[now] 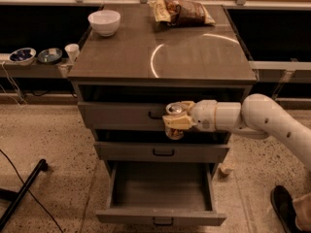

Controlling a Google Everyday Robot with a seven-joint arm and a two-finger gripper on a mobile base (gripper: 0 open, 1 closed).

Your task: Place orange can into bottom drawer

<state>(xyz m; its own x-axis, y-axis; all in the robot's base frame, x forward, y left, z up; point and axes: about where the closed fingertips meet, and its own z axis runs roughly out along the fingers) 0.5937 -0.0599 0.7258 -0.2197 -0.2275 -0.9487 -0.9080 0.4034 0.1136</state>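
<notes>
We see the gripper point(176, 122) out in front of the cabinet, level with the top drawer point(121, 115) and just right of its dark handle, at the end of a pale arm point(262, 120) that reaches in from the right. Its jaws are clamped on the orange can point(174, 132), which stands upright in the grip, with its silver top showing above them and its lower end just below. The can is in the air, above the closed middle drawer point(194, 152) and well above the bottom drawer point(160, 191). That drawer is pulled out, and we look down into its plain grey box. The can is roughly over the drawer's back part, though we cannot tell how far forward it hangs. On the desk point(146, 52) a white bowl point(104, 22) sits near the back left corner and a crinkled snack bag point(181, 11) lies at the back, right of the middle. Left of the cabinet, a lower shelf carries two small dishes point(22, 55) and a small white cup point(72, 51).
</notes>
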